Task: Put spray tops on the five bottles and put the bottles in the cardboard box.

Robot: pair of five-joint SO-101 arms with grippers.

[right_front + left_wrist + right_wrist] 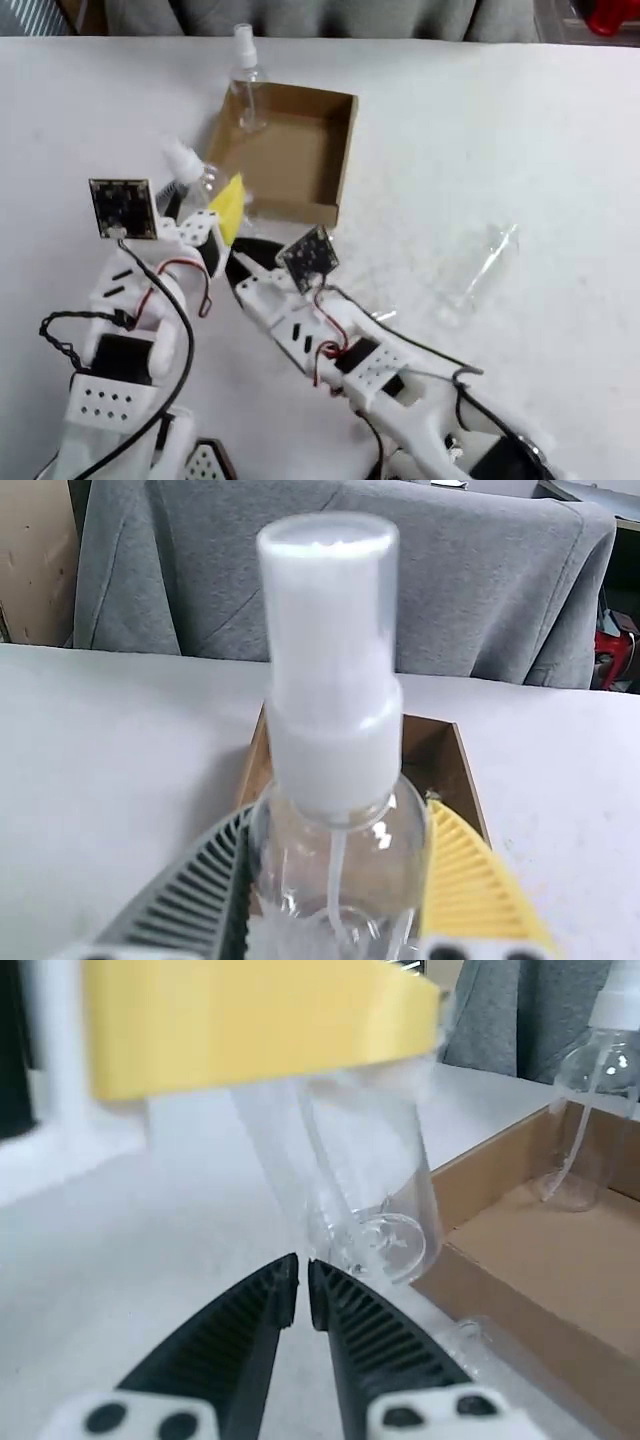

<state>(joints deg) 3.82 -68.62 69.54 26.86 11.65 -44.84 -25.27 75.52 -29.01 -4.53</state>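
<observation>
- My left tool [338, 825] is clamped on a clear bottle [335, 865], one grey finger and one yellow finger [250, 1030] pressed against either side of its shoulder.
- That bottle is upright with a white spray top [328, 680] on its neck. The dip tube hangs down inside the clear body.
- In the high view the held bottle sits just beside the near left corner of the cardboard box [345, 150], outside its wall. The right wrist view shows its round base close to the table [520, 130], though I cannot tell whether it touches.
- My right tool [302, 1278] is nearly closed, with only a thin slit between the black tips and nothing gripped. It points at the base of the held bottle, just short of it and low over the table.
- The two tools crowd the same corner of the box, and the left arm's yellow finger lies right above the right tool's tips.
- A second bottle [245, 85] with its spray top fitted stands upright inside the box, at the far corner.
- Another clear bottle [480, 265] lies on its side on the table, well apart from the box, on the right arm's side. I cannot make out whether it has a top.
- Grey fabric [480, 590] hangs along the far edge of the table.
</observation>
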